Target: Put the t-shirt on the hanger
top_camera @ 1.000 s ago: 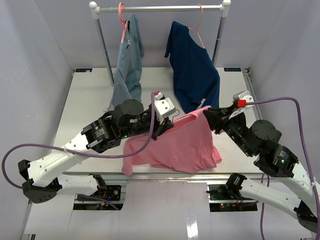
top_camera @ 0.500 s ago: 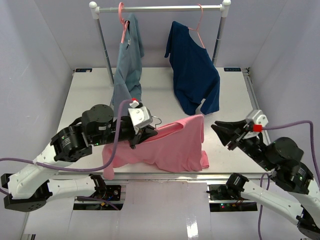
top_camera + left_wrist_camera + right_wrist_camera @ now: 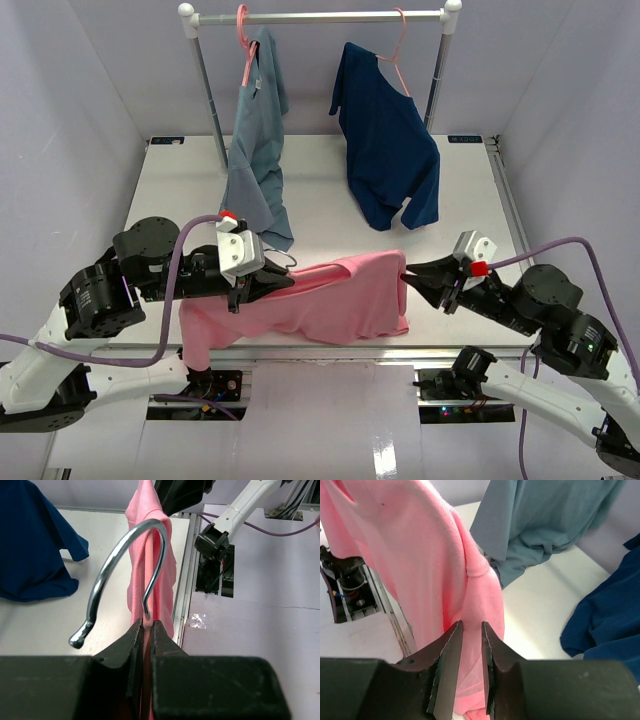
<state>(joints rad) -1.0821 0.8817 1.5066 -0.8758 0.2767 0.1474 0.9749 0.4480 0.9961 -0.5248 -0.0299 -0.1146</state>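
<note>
The salmon-pink t-shirt [image 3: 330, 305] hangs draped over the hanger, low above the table's front edge. Only the hanger's metal hook [image 3: 285, 262] shows; its pink arms are hidden inside the shirt. My left gripper [image 3: 260, 285] is shut on the hanger's pink neck at the collar, just under the hook [image 3: 125, 565], with the shirt [image 3: 157, 555] stretching away beyond it. My right gripper [image 3: 408, 282] is at the shirt's right sleeve edge. Its jaws stand narrowly apart [image 3: 470, 625], with pink cloth [image 3: 420, 555] right in front of them.
A white rack rail [image 3: 320, 16] at the back carries a grey-blue shirt [image 3: 255, 150] and a navy shirt [image 3: 385, 150] on like hangers, both reaching down to the table [image 3: 320, 200]. The table's front edge [image 3: 300, 350] lies just under the pink shirt.
My left arm has drawn the hanger and shirt left and toward the front edge. My right gripper let go of the shirt's right side, backed off, then came back to its sleeve edge.
</note>
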